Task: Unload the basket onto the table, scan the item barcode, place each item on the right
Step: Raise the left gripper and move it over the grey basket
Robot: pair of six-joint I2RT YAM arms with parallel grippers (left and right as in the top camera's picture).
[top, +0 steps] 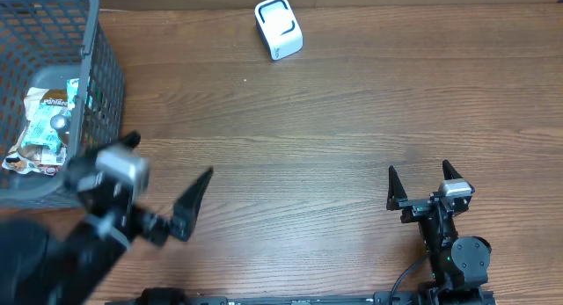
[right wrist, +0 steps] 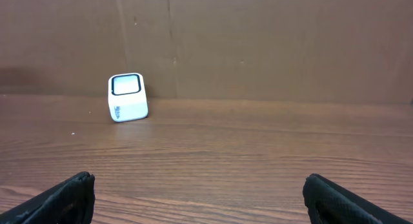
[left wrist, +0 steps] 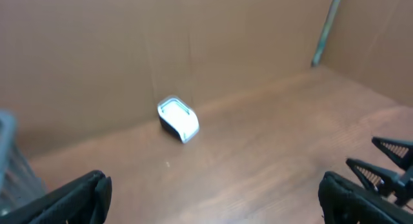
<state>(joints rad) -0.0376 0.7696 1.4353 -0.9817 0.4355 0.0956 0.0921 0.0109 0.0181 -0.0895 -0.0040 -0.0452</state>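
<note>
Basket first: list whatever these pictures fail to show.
- Basket: overhead, cut off by the left and top edges; the blurred left arm covers its near corner.
- Packets: overhead, print too small, no barcode readable.
- Scanner: right wrist view, side label too small to read.

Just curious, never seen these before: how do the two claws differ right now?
The left gripper looks blurred, the right gripper sharp. The left gripper is angled sideways next to the grey basket; the right gripper points straight ahead, well away from it. Both are open and empty.
</note>
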